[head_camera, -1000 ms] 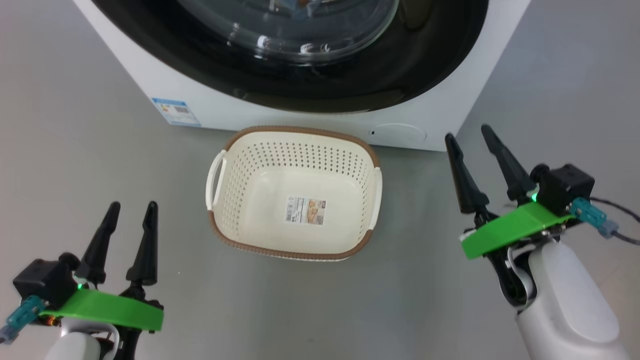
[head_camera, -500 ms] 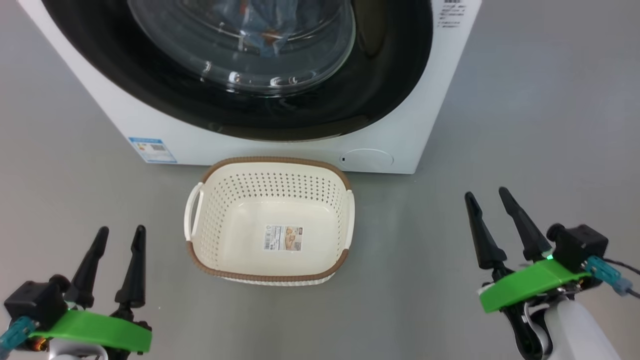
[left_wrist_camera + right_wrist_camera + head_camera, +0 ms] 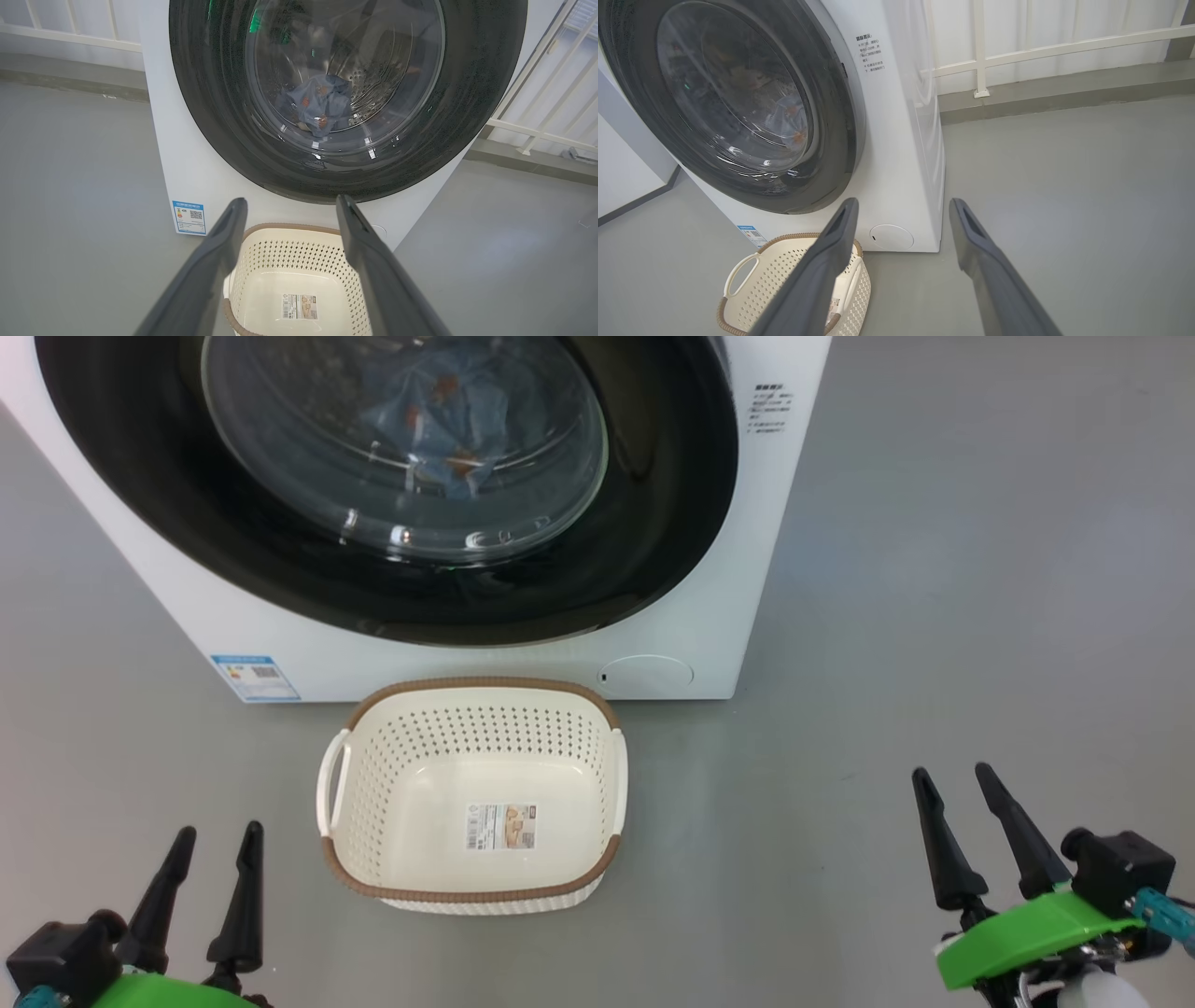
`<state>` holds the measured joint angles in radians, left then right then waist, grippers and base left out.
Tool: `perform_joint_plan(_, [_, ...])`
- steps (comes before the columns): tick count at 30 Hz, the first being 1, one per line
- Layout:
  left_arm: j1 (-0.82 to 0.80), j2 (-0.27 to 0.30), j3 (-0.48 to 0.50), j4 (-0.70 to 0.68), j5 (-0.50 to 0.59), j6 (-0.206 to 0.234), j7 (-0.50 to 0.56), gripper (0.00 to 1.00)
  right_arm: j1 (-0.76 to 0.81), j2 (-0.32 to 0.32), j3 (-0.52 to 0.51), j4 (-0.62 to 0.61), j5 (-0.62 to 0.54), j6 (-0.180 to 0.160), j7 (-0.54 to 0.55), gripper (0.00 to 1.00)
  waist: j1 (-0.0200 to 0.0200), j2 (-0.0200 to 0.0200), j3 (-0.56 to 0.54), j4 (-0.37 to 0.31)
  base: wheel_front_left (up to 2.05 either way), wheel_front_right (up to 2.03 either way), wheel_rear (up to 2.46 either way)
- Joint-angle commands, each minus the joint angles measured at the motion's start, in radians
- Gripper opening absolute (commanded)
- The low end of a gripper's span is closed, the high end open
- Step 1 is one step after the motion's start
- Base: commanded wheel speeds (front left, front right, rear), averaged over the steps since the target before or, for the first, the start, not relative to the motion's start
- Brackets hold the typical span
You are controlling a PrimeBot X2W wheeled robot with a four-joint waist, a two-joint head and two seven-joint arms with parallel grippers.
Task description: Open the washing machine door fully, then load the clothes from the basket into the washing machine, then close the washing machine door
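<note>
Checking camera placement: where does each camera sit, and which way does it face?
Head view: from the head, forward and down at the basket before the washing machine door; left gripper and right gripper open, lower corners.
Left wrist view: squarely faces the door, clothes behind its glass; own fingers spread.
Right wrist view: faces the washing machine obliquely; own fingers spread.
All share door and basket.

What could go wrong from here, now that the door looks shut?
The washing machine door looks shut, but whether it latched is unclear; it might swing open. The empty basket stands close before the washing machine, ahead of the open left gripper and right gripper; rolling forward could knock it.
</note>
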<state>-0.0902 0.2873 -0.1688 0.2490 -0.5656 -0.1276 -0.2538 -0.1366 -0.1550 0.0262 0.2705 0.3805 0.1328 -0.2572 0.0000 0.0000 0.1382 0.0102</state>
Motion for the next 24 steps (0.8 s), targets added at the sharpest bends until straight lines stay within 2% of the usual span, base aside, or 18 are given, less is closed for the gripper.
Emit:
perform_joint_plan(1, [-0.005,0.037,0.042,-0.023,-0.004,-0.003,-0.008,1.00,0.020,-0.012,0.012,-0.028,0.008,-0.002,-0.005,1.00,0.0000,0.0000,-0.018,-0.016,0.00,0.00,0.00])
perform_joint_plan(13, [0.065,0.034,0.068,-0.028,0.010,-0.003,-0.008,1.00,0.127,-0.035,-0.018,-0.040,0.026,-0.002,-0.005,1.00,0.0000,0.0000,-0.063,-0.039,0.00,0.00,0.00])
perform_joint_plan(24, [0.092,0.024,0.080,-0.046,0.022,-0.003,-0.008,1.00,0.154,-0.035,-0.043,-0.055,0.027,-0.002,-0.005,1.00,0.0000,0.0000,-0.073,-0.041,0.00,0.00,0.00])
